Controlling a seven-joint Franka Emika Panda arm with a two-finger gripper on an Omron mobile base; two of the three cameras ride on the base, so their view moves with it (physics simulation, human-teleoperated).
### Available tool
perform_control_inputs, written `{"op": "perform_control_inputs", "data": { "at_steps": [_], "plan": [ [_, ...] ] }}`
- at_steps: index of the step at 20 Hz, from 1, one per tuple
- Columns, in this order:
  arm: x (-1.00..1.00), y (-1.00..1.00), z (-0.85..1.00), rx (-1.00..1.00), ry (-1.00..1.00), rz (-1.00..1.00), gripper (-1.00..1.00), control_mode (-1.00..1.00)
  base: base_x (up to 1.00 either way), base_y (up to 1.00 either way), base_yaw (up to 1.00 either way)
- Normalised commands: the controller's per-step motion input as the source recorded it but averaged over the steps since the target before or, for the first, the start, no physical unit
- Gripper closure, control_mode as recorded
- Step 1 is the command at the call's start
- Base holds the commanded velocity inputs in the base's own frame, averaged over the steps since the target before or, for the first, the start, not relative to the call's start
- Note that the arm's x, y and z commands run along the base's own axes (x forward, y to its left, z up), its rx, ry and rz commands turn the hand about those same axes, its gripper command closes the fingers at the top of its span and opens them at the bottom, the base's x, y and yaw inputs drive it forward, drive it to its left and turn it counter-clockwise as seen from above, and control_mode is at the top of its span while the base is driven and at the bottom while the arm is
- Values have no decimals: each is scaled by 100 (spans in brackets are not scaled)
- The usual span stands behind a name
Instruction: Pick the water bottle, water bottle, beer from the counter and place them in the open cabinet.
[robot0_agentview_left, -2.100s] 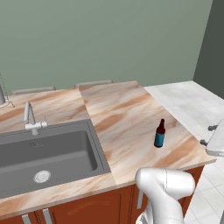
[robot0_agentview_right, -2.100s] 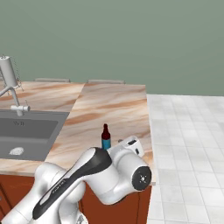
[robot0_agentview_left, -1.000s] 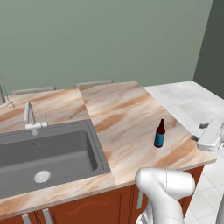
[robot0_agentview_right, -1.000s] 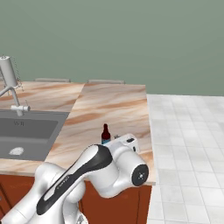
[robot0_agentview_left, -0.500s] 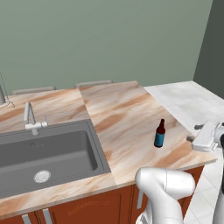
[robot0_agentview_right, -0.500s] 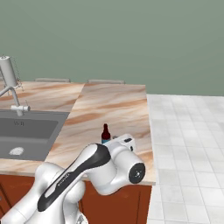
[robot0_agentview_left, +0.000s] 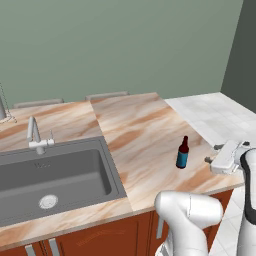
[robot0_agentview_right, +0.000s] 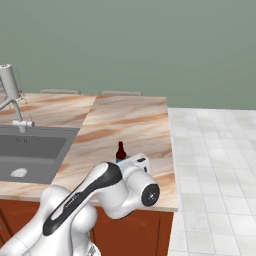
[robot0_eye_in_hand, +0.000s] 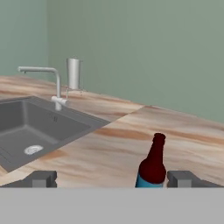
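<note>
On the counter (robot0_agentview_left: 145, 135), near its right front edge, the beer (robot0_agentview_left: 183, 153) stands upright and alone while the gripper (robot0_eye_in_hand: 111, 178) hangs level with it, fingers spread wide and holding nothing.

In the left base view the white hand sits over the counter's right edge, beside the white tiled surface (robot0_agentview_left: 215, 115), with the beer a little to its left and not touched. In the hand view the beer rises between the two dark fingertips (robot0_eye_in_hand: 41, 178), nearer the right-hand one, its red-brown neck and cap above a strip of teal-blue label. In the right base view the beer (robot0_agentview_right: 120, 152) shows just behind the arm's white wrist. The grey sink (robot0_agentview_left: 55, 175) lies well to the left with its tap (robot0_agentview_left: 34, 136) behind it, and a steel cylinder (robot0_eye_in_hand: 73, 73) stands by the green wall.
</note>
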Motion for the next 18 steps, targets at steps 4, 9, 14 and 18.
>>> {"op": "perform_control_inputs", "data": {
  "at_steps": [4, 9, 14, 18],
  "plan": [
    [16, 16, -21, 0, 6, 0, -100, -100, 0, 0, 0],
    [12, 3, -17, 0, 6, 0, -100, -100, 0, 0, 0],
    [13, 0, -12, 0, 5, 1, -100, -100, 0, 0, 0],
    [19, 0, -11, 0, 5, 2, -100, -100, 0, 0, 0]
  ]
}}
